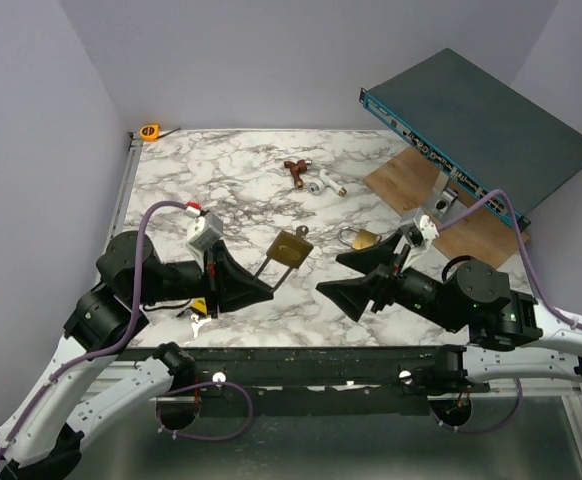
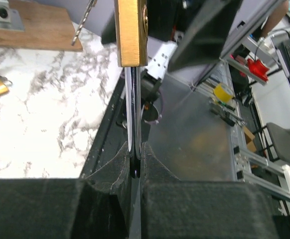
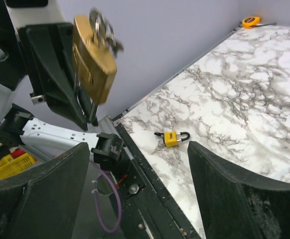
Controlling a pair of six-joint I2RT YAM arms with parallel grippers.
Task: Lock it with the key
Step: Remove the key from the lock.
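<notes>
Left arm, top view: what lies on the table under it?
A small yellow padlock, partly covered by the arm, and tiny silvery keys beside it. Whatever else lies beneath the arm is hidden.

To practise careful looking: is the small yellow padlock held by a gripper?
No, the small yellow padlock lies free on the marble table.

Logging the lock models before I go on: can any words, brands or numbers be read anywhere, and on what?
None can be read.
On the held brass padlock: blurred, nothing legible.
On the small yellow padlock: too small.
On the blue-fronted rack unit: print too small.
On the orange tape measure: too small.
</notes>
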